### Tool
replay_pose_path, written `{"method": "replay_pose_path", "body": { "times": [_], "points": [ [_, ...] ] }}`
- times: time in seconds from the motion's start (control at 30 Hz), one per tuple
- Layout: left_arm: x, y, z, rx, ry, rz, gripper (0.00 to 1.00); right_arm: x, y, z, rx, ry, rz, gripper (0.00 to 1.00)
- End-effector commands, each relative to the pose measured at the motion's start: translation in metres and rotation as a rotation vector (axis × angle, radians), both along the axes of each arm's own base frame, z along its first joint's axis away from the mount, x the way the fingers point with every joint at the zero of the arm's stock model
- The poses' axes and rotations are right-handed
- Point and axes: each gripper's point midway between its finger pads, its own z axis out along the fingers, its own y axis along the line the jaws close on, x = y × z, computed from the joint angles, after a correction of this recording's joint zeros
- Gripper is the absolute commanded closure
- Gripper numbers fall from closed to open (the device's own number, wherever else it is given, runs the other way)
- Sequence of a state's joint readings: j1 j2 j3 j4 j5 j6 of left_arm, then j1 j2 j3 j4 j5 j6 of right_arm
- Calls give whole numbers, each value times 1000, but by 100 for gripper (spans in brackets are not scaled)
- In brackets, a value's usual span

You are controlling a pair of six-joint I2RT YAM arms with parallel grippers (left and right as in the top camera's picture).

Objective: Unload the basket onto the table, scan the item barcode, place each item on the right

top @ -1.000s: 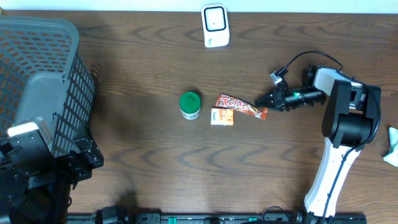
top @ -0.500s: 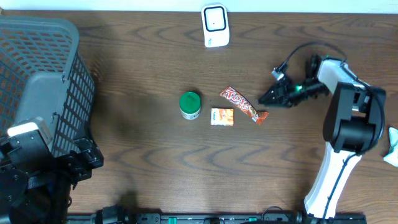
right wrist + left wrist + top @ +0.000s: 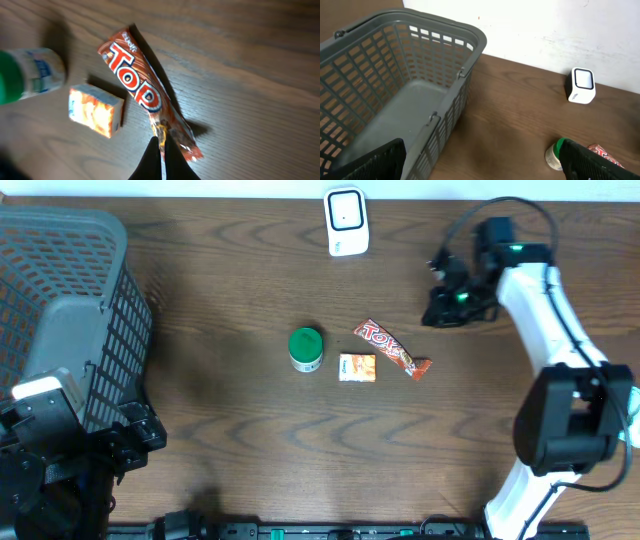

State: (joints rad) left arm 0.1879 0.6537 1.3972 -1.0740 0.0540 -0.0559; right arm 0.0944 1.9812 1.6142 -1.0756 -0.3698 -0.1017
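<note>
Bench [image 3: 230, 440]: dark wood grain.
Item: red "Top" snack bar [image 3: 391, 348], lying flat and slantwise near the middle, just right of a small orange packet [image 3: 357, 367].
Green-capped bottle [image 3: 305, 348]: upright, just left of the packet.
White barcode scanner [image 3: 346, 221]: at the far edge, well apart from the bar.
Grey basket [image 3: 60, 300]: at the left end.
Right claw [image 3: 432, 315]: fingers pressed together, empty, above and right of the bar, not touching it.
Left claw [image 3: 480, 150]: fingers wide apart, empty, near the basket.

Dark wood table [image 3: 220, 410]: grey basket [image 3: 130, 330] left, white scanner [image 3: 346, 220] far edge; green-capped bottle [image 3: 305, 348], orange box [image 3: 357, 367], red bar [image 3: 392, 348] mid-table.
</note>
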Motion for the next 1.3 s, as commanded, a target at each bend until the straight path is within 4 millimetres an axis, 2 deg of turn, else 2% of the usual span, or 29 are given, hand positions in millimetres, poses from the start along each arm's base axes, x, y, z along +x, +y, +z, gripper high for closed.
{"method": "replay_pose_path", "body": {
  "times": [0.0,0.2,0.33,0.63,0.73,0.93,1.13,1.27],
  "points": [
    [0,-2,0,-12,-2,-9,2,-8,1,-27,-167,49,-36,99],
    [0,-2,0,-12,-2,-9,2,-17,24,-40,-203,43,13,99],
    [0,-2,0,-12,-2,-9,2,-20,17,-55,-287,45,-60,99],
    [0,-2,0,-12,-2,-9,2,-44,12,-86,-301,96,-61,99],
    [0,-2,0,-12,-2,-9,2,-51,11,-91,-307,117,-57,99],
    [0,-2,0,-12,-2,-9,2,-42,13,-75,-299,91,-60,99],
    [0,-2,0,-12,-2,-9,2,-27,25,-38,-266,70,-54,99],
    [0,-2,0,-12,-2,-9,2,-22,35,-22,-245,52,-41,99]
  ]
}}
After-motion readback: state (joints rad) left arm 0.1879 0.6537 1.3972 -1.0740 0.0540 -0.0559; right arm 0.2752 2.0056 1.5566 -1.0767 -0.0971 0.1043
